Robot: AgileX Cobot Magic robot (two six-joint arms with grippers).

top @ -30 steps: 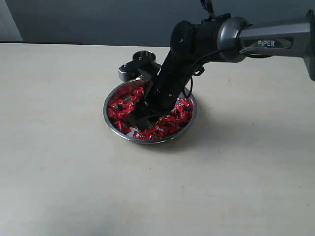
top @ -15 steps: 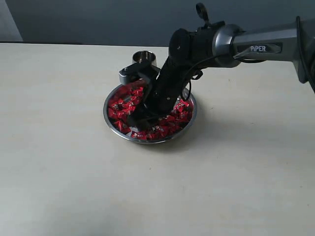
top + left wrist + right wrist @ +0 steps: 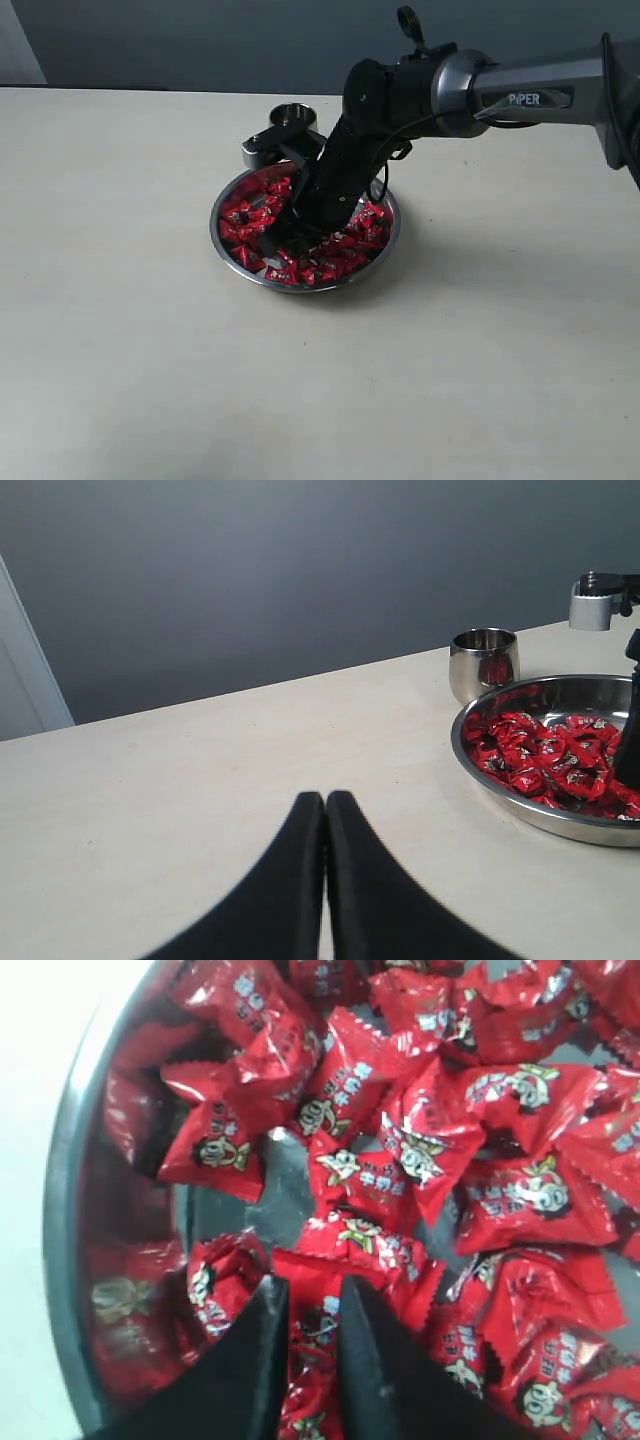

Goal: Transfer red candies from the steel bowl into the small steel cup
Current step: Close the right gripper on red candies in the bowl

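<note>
Exterior view: the right hand [image 3: 283, 243] is seen among shiny red wrapped candies [image 3: 243, 212] in the wide shallow steel bowl [image 3: 222, 250], beside the small rounded steel cup [image 3: 290, 115]. Left wrist view: the left hand [image 3: 325, 805] is held pressed together, apart from the bowl. Right wrist view: the fingers are closing over the candies, with none pinched yet.

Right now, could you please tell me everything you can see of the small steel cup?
The small steel cup is a shiny, rounded stainless tumbler with no handle and a thin rim. It stands upright on the pale table, close beside the far rim of the steel bowl; whether they touch is unclear. Its polished side mirrors the red candies. No gripper touches it, and its inside cannot be made out.
</note>
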